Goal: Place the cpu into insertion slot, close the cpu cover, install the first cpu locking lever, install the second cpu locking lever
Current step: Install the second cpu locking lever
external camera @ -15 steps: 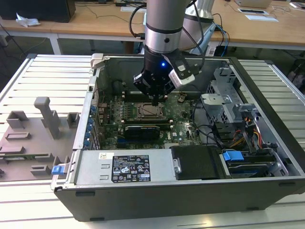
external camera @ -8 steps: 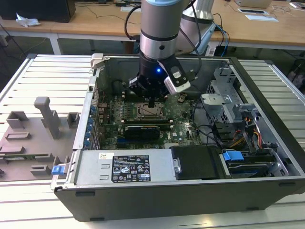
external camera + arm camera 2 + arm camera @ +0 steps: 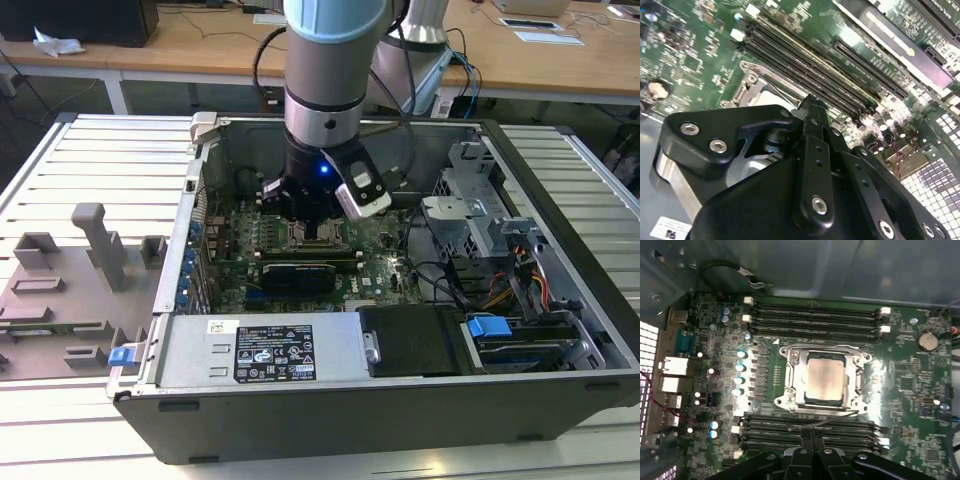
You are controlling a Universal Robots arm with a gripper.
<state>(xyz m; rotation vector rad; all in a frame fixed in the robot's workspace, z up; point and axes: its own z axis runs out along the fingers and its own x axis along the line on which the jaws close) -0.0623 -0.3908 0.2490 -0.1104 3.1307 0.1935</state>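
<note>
Fingers of gripper (image 3: 812,436) seen pressed together, tips at thin wire locking lever (image 3: 832,417) along socket edge. cpu (image 3: 826,378) seated in insertion slot (image 3: 790,371), cpu cover (image 3: 799,359) lying flat around it. Lever latch state hard to judge, probably not hooked. Lever best pushed down and sideways steadily, clear of memory slots (image 3: 810,432).

Arm pointing straight down, fingers pressed together

In the exterior view the arm (image 3: 335,60) hangs upright with a blue light glowing at its wrist (image 3: 322,165). The gripper (image 3: 812,434) has its black fingers (image 3: 812,120) closed side by side, with nothing between them.
</note>
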